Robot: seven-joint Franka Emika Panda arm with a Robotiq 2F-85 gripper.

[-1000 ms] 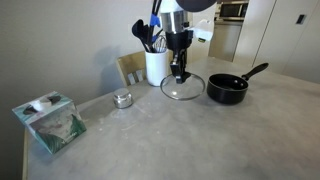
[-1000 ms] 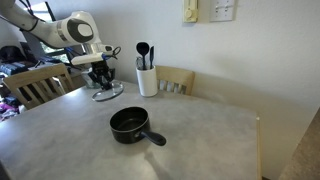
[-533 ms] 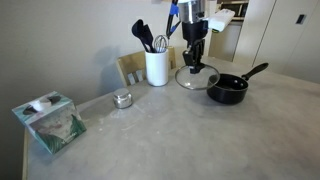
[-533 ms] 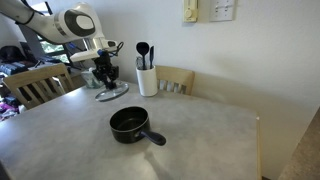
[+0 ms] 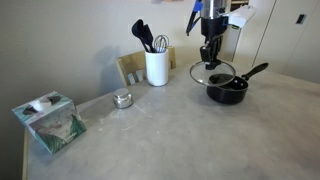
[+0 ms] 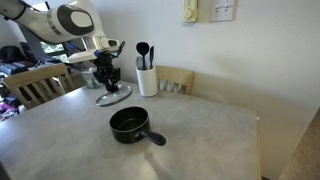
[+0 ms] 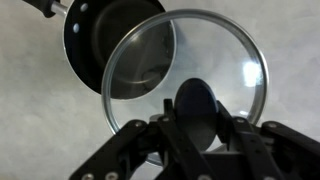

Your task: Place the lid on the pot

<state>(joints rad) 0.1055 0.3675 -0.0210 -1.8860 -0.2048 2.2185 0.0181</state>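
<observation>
My gripper (image 5: pixel 210 57) is shut on the black knob (image 7: pixel 195 108) of the clear glass lid (image 5: pixel 214 74) and holds it in the air. The lid also shows in an exterior view (image 6: pixel 113 96) and in the wrist view (image 7: pixel 215 55). The small black pot (image 5: pixel 228 90) stands on the table with its long handle pointing away. In the wrist view the lid overlaps only part of the pot (image 7: pixel 105 40) and sits off to one side of it. In an exterior view the pot (image 6: pixel 130 124) is nearer the camera than the gripper (image 6: pixel 106 80).
A white utensil holder (image 5: pixel 156 67) with black utensils stands by the wall and also shows in an exterior view (image 6: pixel 147 80). A small silver tin (image 5: pixel 122 98) and a tissue box (image 5: pixel 50 121) sit further along the table. Wooden chairs (image 6: pixel 180 80) stand behind the table.
The gripper has carried the lid, already in the air, sideways and slightly up to just above the pot's near edge. The pot has not moved.
</observation>
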